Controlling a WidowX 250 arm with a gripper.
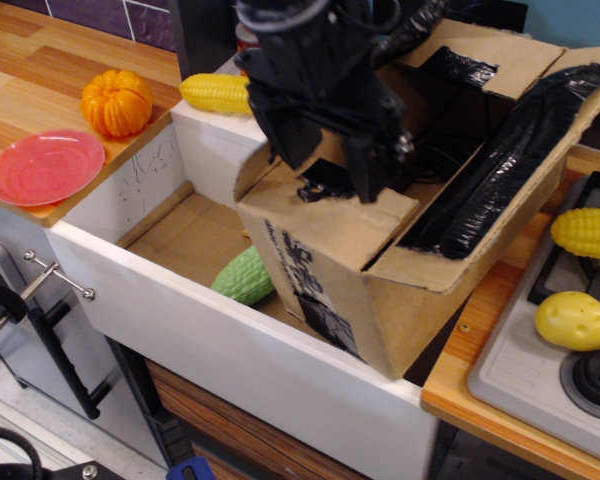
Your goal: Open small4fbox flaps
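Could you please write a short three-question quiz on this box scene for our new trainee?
1. True or false: the cardboard box sits partly in the white sink.
2. Which flap is still folded inward: A) near short flap, B) right long taped flap?
3. What colour is the plate?

Key: 1 true; 2 A; 3 pink.

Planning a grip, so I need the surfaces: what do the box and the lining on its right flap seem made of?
The box looks like brown corrugated cardboard, matte, with raw cut edges. The lining on its right flap looks like glossy black tape or plastic film, wrinkled and glinting.
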